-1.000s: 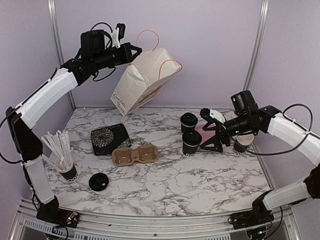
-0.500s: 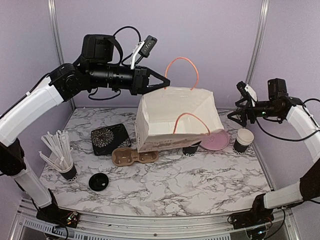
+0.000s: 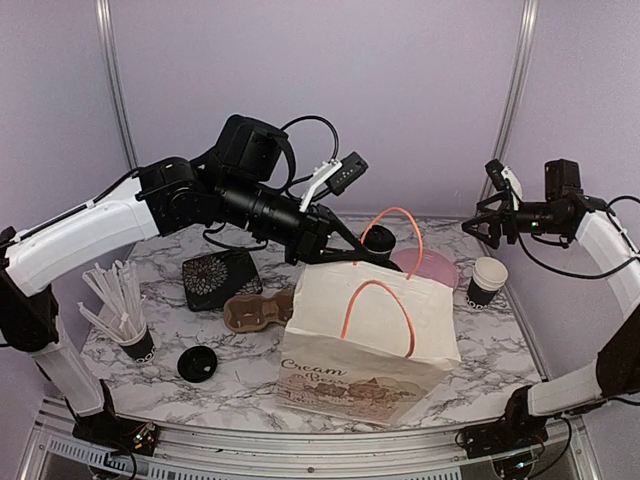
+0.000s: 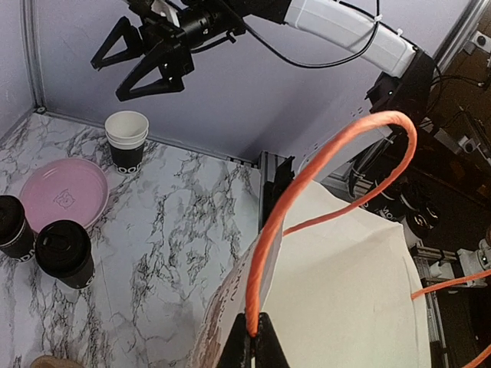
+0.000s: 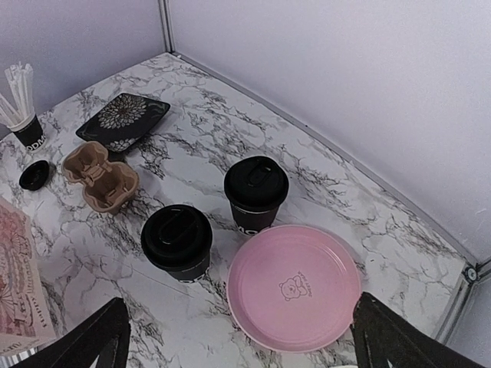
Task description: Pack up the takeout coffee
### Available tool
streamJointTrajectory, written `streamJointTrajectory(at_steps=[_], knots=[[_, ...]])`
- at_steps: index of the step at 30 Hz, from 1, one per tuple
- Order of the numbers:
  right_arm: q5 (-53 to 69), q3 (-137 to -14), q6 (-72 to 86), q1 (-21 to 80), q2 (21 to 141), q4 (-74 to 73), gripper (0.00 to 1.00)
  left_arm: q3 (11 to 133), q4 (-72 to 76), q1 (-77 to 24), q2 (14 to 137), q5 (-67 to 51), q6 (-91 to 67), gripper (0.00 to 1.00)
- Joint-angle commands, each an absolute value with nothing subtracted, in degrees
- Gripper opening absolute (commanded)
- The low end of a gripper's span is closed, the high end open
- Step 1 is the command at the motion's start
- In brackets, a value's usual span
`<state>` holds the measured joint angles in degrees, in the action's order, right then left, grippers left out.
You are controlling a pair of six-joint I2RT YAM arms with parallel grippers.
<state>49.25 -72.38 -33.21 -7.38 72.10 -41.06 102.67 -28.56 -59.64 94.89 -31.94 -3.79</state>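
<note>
Top external view: the left gripper is pinching the orange handle of the paper bag, jaws clamped tight on the cord. The bag is hanging tilted toward the near edge of the marble table — whether its base is touching, I cannot tell. The right gripper is hovering wide open and empty at far right, above the stacked open cups. One of the lidded coffee cups is peeking out behind the bag beside the pink plate; the other is hidden here. Left wrist view: the fingers are gripping nothing but that thin cord, and both lidded cups are standing left of the bag, apart from it, not yet packed. Right wrist view: both cups are sitting upright just beside the plate, the cup carrier lying nearer the bag. The danger, I'd say — the bag is dangling from one handle, so it may swing into the cups or slip from the pinch.
</note>
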Motion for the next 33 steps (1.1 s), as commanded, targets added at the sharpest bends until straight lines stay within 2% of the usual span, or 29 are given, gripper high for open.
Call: streamJointTrajectory(at_steps=[1, 13, 23, 25, 27, 30, 33], knots=[[51.6, -71.5, -34.5, -7.5, 70.7, -41.2, 0.98, 100.8, -28.5, -59.7, 98.5, -31.0, -1.9, 0.00], [51.1, -69.0, -38.4, -7.5, 70.0, -43.2, 0.98, 99.0, -21.2, -58.6, 103.4, -30.2, -4.9, 0.00], [51.6, -68.6, -39.8, -7.5, 70.4, -44.6, 0.98, 100.3, -18.4, -56.3, 105.5, -25.0, -12.1, 0.01], [51.8, -68.5, -40.3, -7.5, 70.4, -45.1, 0.98, 99.9, -19.6, -55.6, 104.5, -22.0, -11.4, 0.21], [52.3, -68.3, -40.5, -7.6, 70.4, -45.5, 0.98, 100.0, -21.6, -55.2, 102.2, -18.6, -9.4, 0.35], [53.0, -68.1, -41.2, -7.5, 70.5, -46.1, 0.98, 101.0, -26.5, -55.0, 97.9, -14.1, -6.3, 0.46], [53.7, -67.8, -41.4, -7.5, 70.4, -46.2, 0.98, 101.2, -31.8, -54.7, 93.8, -8.2, -3.3, 0.51]])
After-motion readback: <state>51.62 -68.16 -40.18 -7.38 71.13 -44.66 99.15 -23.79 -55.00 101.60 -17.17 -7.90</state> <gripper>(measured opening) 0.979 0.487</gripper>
